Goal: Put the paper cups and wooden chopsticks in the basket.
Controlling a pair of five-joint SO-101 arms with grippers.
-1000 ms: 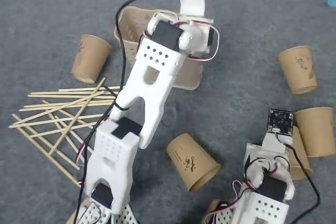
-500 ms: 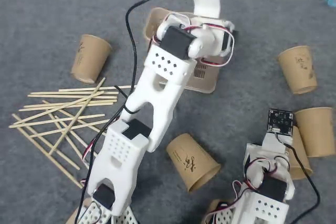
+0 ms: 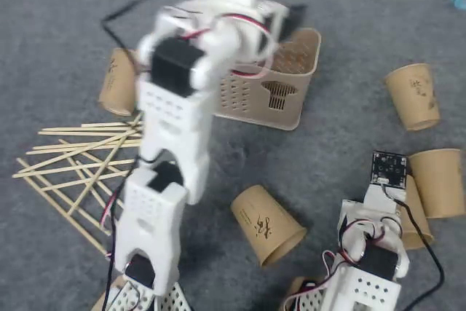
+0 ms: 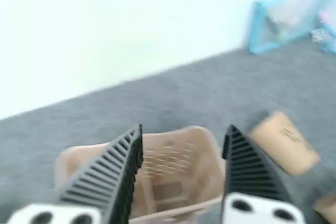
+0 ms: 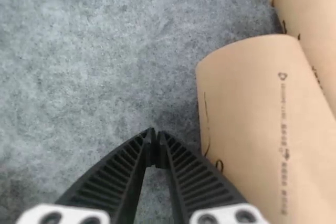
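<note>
Above the far basket (image 3: pixel 269 100), rising quickly with left gripper (image 4: pixel 184 129) spread wide and empty. Near right, parked low with right gripper (image 5: pixel 156 132) pinched closed, just beside a fallen paper cup (image 5: pixel 252 129). Left, wooden chopsticks (image 3: pixel 87 151) strewn — outside, unpicked.

The carpet (image 3: pixel 342 136) is speckled grey below a white wall (image 4: pixel 131 24). The basket (image 3: pixel 280 96) is pale beige, its sides patterned with rows of small slots. The paper cups (image 3: pixel 267 225) are kraft brown with small dark markings, and the wooden chopsticks (image 3: pixel 80 158) are pale straw. The left arm (image 3: pixel 175 129) and right arm (image 3: pixel 368 267) are white with grids of holes and black motor blocks. The left gripper (image 4: pixel 184 129) and right gripper (image 5: pixel 156 132) are black and ribbed.
</note>
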